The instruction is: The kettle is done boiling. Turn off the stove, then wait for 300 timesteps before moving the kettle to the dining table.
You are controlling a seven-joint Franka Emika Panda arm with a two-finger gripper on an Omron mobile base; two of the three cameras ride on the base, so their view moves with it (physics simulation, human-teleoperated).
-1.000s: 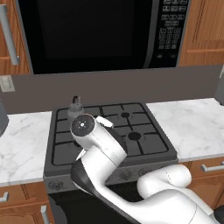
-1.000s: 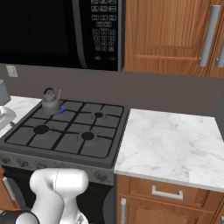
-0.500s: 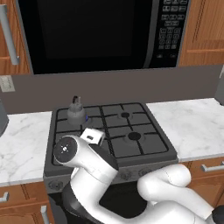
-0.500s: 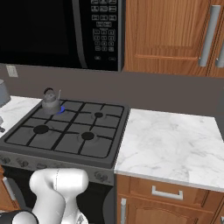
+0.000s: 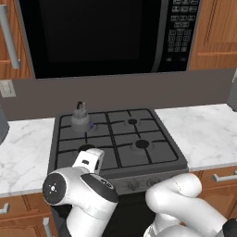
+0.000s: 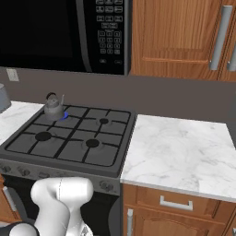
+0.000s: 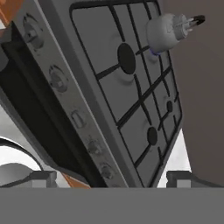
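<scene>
Dark-grey metal first: the kettle (image 5: 80,119) sits upright on the rear left burner of the stove (image 5: 115,141), with a small blue flame showing at its base on the side toward the middle of the range. From the right base view I see the same kettle (image 6: 54,107) at the far left corner of the stove (image 6: 73,138), handle arched over the lid, close to the back wall. The stove's other three burners stand bare under their grates.

On the hand view the range appears rolled steeply; the kettle (image 7: 168,29) lies toward the upper right and the row of front knobs (image 7: 58,78) runs diagonally down the left of the frame. I read the gripper (image 7: 111,177) as spread to its full width, its two finger tips far apart at the bottom edge, with nothing between them. It hangs low in front of the stove's control panel, clear of the knobs as far as I can judge.

Above the range I note a black microwave (image 5: 99,34). White marble counters (image 6: 177,150) flank the stove on both sides, over wooden cabinets (image 6: 184,209).
</scene>
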